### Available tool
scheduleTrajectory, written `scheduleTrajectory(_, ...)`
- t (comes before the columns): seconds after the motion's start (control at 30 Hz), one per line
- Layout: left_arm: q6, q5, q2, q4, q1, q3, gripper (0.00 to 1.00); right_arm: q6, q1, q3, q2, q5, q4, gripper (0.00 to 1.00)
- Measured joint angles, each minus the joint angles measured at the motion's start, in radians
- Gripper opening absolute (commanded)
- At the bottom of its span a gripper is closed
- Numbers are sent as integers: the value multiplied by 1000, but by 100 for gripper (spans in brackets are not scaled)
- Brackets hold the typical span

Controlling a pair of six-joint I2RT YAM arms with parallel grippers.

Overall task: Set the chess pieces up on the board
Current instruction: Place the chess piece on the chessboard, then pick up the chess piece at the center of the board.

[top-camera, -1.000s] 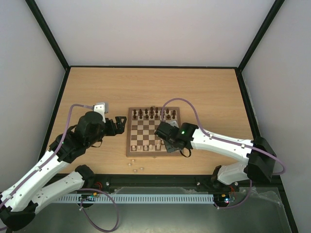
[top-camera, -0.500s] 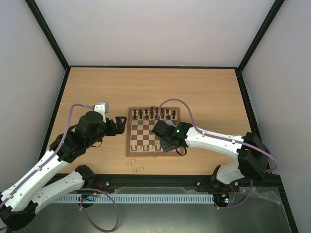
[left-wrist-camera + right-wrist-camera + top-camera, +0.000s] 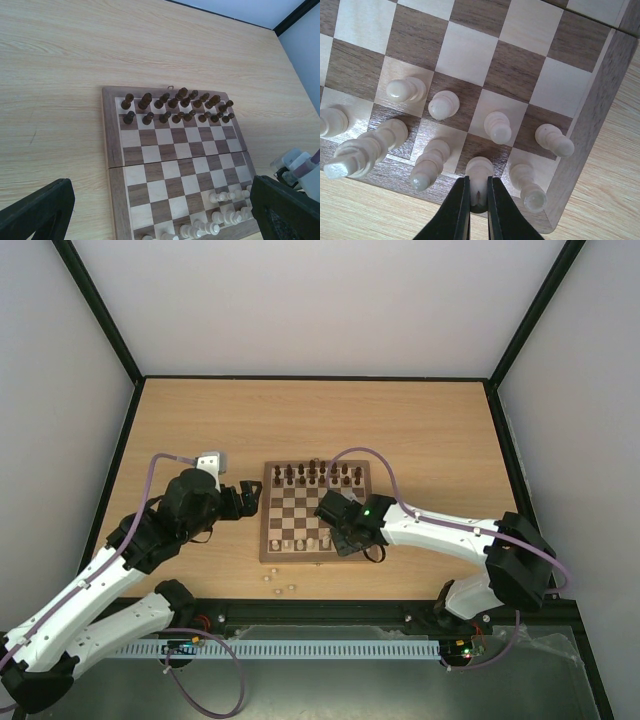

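Note:
The board (image 3: pixel 264 530) lies mid-table. Dark chess pieces (image 3: pixel 315 476) fill its two far rows, and pale ones (image 3: pixel 305 542) stand in the near rows. My right gripper (image 3: pixel 340 522) is low over the board's near right corner. In the right wrist view it (image 3: pixel 478 200) is shut on a pale piece (image 3: pixel 479 172) standing on a dark square of the nearest row, between other pale pieces (image 3: pixel 426 165). My left gripper (image 3: pixel 252 498) hovers just left of the board, open and empty, with its fingers (image 3: pixel 37 210) wide apart over the board (image 3: pixel 165 155).
Four loose pale pieces (image 3: pixel 278 584) lie on the table in front of the board's near left corner. The right arm's wrist (image 3: pixel 300 167) shows at the board's right edge in the left wrist view. Bare wooden table surrounds the board.
My right gripper has shifted slightly left. The left arm has barely moved.

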Motion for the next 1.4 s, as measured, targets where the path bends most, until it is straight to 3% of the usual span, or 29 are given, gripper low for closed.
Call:
scheduleTrajectory(0.77, 0, 1, 2, 0, 1, 0, 99, -7, -26, -41, -2, -8, 51, 14)
scheduleTrajectory(1.1, -1, 10, 16, 1, 1, 0, 99, -7, -26, -42, -52, -20, 49, 29)
scheduleTrajectory(1.3, -5, 11, 40, 2, 1, 0, 99, -7, -26, -40, -130, -25, 42, 52)
scheduleTrajectory(1.4, -11, 16, 69, -11, 1, 5, 99, -12, -26, -40, -214, -22, 43, 75)
